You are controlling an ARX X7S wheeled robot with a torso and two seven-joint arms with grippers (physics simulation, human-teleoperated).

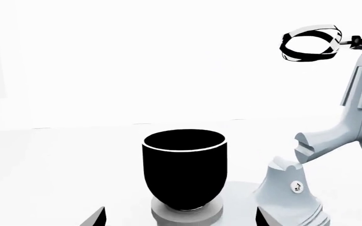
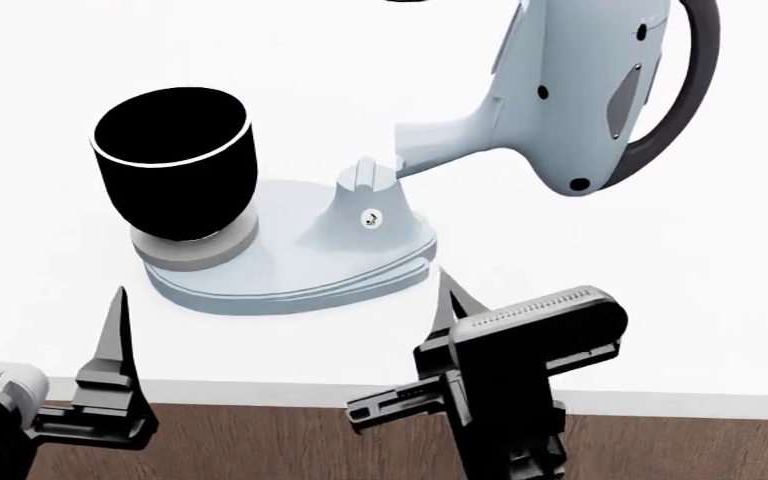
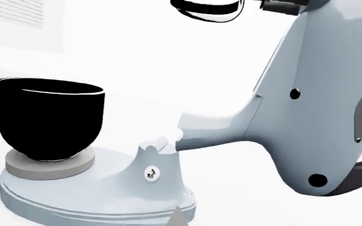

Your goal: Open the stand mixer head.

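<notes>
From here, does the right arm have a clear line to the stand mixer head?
Probably yes. The right gripper sits closed at the table's near edge, and the stand mixer head, already tilted back, hangs beyond it with only bare white tabletop between them.

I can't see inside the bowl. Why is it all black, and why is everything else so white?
Head view: the black mixing bowl renders flat black, no shading; the table is washed-out white with almost no shadows. Left wrist view: the background blows out white too. Nothing looks blurred.
</notes>
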